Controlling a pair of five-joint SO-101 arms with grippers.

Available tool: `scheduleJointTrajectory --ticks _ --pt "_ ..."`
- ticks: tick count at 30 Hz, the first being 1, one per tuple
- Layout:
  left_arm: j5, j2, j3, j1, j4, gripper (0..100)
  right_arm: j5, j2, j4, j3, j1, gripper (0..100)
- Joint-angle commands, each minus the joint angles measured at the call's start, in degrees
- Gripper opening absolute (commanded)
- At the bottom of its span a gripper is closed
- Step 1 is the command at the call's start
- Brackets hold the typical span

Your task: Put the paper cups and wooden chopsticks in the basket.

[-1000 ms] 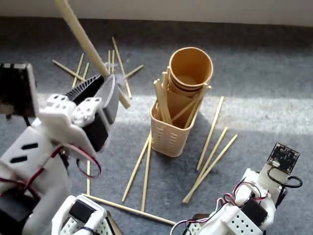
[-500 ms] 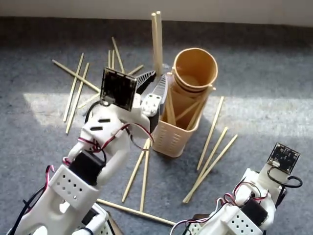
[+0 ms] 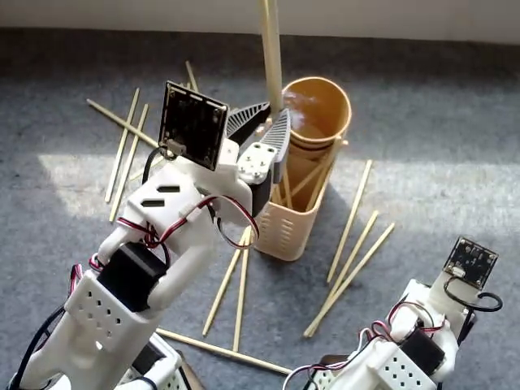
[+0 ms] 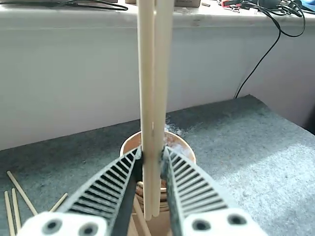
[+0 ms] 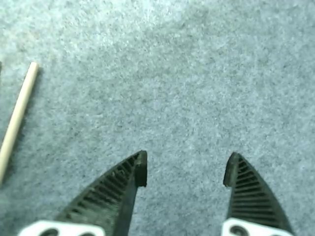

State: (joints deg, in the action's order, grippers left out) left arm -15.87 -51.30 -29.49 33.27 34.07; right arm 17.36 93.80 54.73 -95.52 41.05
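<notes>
Sunlight cuts a bright band across the middle of the grey carpeted table (image 3: 439,191) in the high view, while the far strip under the white wall (image 3: 366,12) sits in shade and the near part is dimmer too. There's glare inside the stack of tan paper cups (image 3: 318,110), a washed-out pale patch on the inner wall. The beige slotted plastic basket (image 3: 284,227) glows on its sunlit face. In the left wrist view, the pair of pale wooden chopsticks (image 4: 155,73) is lit hard, nearly bleached against the bright wall. In the right wrist view the carpet is evenly lit, with a paler patch farther out from the dark ribbed fingers (image 5: 123,187) of the right gripper (image 5: 185,169)
</notes>
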Motion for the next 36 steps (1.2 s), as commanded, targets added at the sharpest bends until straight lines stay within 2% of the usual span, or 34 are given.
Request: scheduleJointTrajectory --ticks 1,6,12,19,22,25,31,33,36 --pt "0.18 0.13 -3.56 0.31 -0.09 0 -0.35 -0.4 0.31 -7.43 -0.4 25.5" --pt "0.0 -0.13 -12.44 0.13 -5.36 1 -0.35 -0.4 0.31 -7.43 -0.4 25.5" --pt "0.09 -0.31 -13.05 0.22 -4.13 21 -0.35 -0.4 0.31 -7.43 -0.4 25.5" --pt "0.09 -0.31 -6.02 -1.71 -0.09 19 -0.35 -0.4 0.31 -7.43 -0.4 25.5" --pt "0.09 -0.31 -2.33 -8.48 0.35 16 -0.35 -0.4 0.31 -7.43 -0.4 25.5" --pt "0.35 0.22 2.33 -20.62 0.35 13 -0.35 -0.4 0.31 -7.43 -0.31 25.5" --pt "4.31 5.93 9.27 -42.68 0.79 18 -0.35 -0.4 0.31 -7.43 -0.4 25.5" --pt "4.31 12.79 13.67 -46.73 4.13 19 -0.35 -0.4 0.31 -7.43 -0.4 25.5" --pt "4.22 27.47 24.22 -49.19 13.8 20 -0.35 -0.4 0.31 -7.43 -0.4 25.5"
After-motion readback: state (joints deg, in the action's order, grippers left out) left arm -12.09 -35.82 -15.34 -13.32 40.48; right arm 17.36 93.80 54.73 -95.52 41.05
